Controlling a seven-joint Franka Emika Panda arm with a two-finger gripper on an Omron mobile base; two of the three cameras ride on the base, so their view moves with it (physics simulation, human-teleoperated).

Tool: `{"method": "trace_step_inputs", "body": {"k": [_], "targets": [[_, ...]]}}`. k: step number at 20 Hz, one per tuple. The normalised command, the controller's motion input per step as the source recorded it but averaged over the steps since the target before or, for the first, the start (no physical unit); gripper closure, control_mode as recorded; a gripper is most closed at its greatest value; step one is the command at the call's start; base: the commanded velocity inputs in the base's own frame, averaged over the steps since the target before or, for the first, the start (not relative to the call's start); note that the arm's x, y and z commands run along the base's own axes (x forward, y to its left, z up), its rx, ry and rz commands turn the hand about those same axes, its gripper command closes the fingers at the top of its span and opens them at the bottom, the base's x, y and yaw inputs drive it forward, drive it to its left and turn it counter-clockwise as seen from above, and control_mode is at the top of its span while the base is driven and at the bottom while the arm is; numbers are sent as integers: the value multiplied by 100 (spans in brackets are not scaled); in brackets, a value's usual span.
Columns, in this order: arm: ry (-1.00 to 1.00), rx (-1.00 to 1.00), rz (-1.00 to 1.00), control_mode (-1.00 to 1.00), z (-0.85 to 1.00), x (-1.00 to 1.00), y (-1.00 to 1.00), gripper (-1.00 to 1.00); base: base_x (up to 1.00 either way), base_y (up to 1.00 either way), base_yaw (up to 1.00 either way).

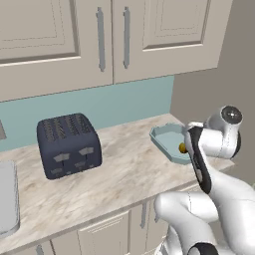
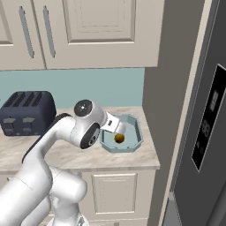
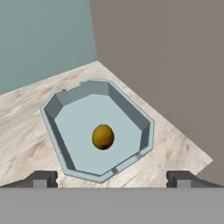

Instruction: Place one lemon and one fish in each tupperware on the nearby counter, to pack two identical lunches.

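1 lemon (image 3: pixel 103 136) lies in the pale blue tupperware (image 3: pixel 59 131) at the centre of the hand view, so the drop-off step looks finished here. The gripper (image 3: pixel 111 179) hangs above the container's near rim, jaws wide and empty. The flat grey tupperware (image 1: pixel 7 196) sits on the counter (image 1: pixel 124 174) at the lower left of the left base view. Next, I judge, comes fetching 1 fish. The arm (image 2: pixel 66 130) arches rightward, hand tilted down.

My pictures are bright and evenly lit, a little soft, with faint shadows and no glare.
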Motion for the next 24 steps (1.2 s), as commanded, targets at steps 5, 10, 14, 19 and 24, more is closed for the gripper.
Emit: {"method": "trace_step_inputs", "body": {"k": [5,10,14,19,24], "targets": [[24,0,1,-100,73,-58,38,-100,0,0,0],[1,0,2,100,6,-78,35,-100,-20,8,0],[0,0,0,100,0,0,0,-100,-100,24,2],[0,0,0,100,0,0,0,-100,-100,-3,-1],[0,0,0,100,0,0,0,-100,-100,-46,-13]]}}
